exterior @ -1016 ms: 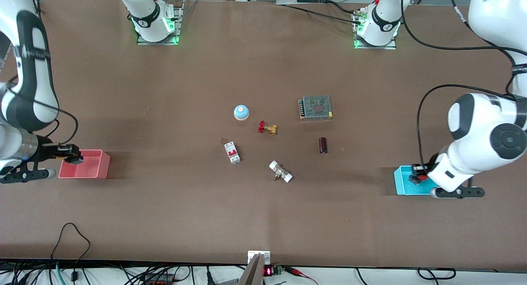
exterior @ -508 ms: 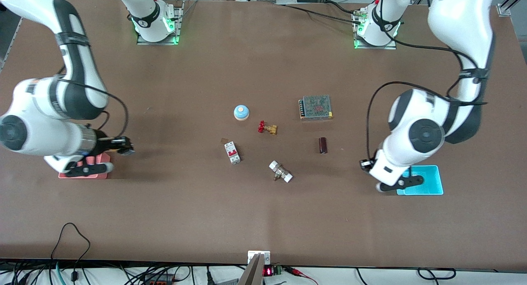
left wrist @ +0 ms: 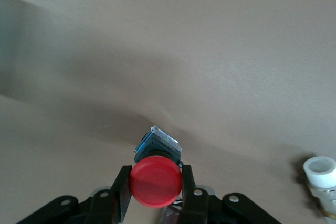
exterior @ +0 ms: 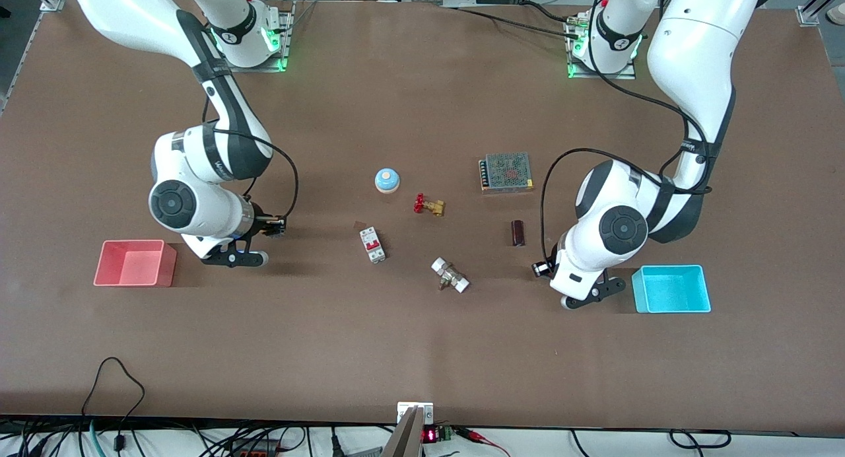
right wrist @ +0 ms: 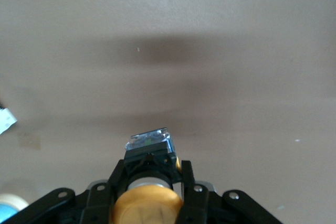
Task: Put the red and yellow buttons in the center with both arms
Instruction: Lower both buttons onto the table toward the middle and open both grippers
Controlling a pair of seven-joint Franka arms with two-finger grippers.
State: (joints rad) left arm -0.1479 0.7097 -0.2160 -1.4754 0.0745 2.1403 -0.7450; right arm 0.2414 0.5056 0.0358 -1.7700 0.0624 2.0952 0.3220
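Note:
My left gripper [exterior: 540,269] is shut on the red button [left wrist: 156,182], held by its black base above the brown tabletop between the cyan bin and the white fitting. In the left wrist view the gripper [left wrist: 156,170] has one finger on each side of the round red cap. My right gripper [exterior: 277,228] is shut on the orange-yellow button [right wrist: 147,205] above the table between the pink bin and the breaker. In the right wrist view the gripper [right wrist: 152,165] clamps its black base. The center [exterior: 412,242] is brown tabletop with parts around it.
A pink bin [exterior: 135,262] and a cyan bin [exterior: 670,288] stand at the table's two ends. Near the middle lie a light-blue dome [exterior: 387,180], a brass valve [exterior: 429,205], a breaker [exterior: 372,244], a white fitting [exterior: 450,275], a dark cylinder [exterior: 518,233] and a power supply [exterior: 507,172].
Both arms have swung from over their bins toward the middle of the table, each carrying its button.

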